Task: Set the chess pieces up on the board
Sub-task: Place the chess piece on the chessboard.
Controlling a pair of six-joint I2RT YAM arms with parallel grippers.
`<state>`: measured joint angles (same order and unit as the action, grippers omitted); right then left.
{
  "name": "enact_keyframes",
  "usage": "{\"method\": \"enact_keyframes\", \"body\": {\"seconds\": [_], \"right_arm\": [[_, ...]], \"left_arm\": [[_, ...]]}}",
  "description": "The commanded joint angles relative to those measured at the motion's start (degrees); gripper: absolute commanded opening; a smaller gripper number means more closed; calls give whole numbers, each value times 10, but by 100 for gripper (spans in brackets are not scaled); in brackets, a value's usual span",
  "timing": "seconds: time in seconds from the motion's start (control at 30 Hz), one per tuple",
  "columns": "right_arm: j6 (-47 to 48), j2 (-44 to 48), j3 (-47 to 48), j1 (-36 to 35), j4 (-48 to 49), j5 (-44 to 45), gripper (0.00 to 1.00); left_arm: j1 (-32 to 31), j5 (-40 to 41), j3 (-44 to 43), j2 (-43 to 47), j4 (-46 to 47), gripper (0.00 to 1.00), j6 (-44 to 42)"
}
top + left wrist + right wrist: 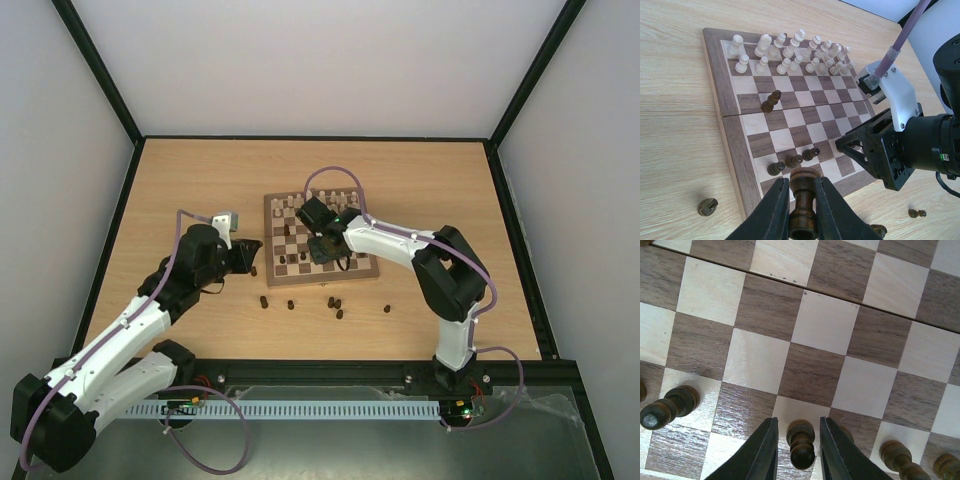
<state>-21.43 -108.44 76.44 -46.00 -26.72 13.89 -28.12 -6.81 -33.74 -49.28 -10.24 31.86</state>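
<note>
The board (272, 205) lies mid-table, with pale pieces on its far rows. My left gripper (250, 256) is at the board's near left corner. In the left wrist view it (803, 181) is shut on a dark rook-like chess piece (803, 202), held over the board's (730, 105) near edge. Three dark pawns (793, 160) stand in a row just beyond it, and one dark piece (771, 100) stands mid-board. My right gripper (325, 250) is low over the board's near rows. Its jaws (797, 426) are open on either side of a standing dark pawn (801, 445), with gaps showing.
Several loose dark pieces (335, 306) lie on the tabletop in front of the board, and one (707, 206) lies near my left gripper. Other dark pawns (667, 407) (897, 456) stand on squares beside my right gripper. The right arm's wrist (900, 145) is close to my left gripper.
</note>
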Motion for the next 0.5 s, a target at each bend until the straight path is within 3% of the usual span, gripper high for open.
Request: {"method": "enact_keyframes", "body": {"seconds": [0.0,0.23,0.47], "right_arm": [[2,1,7,-2,-9,-3,27],[1,36,23,-2,-11,-3,41],[2,29,81,-2,-9,-32,43]], "left_arm": [[-1,-1,6,2,6,7,-5],[-2,0,6,-2,7,7,-6],[-1,5,8,-2,6,7,-6]]}}
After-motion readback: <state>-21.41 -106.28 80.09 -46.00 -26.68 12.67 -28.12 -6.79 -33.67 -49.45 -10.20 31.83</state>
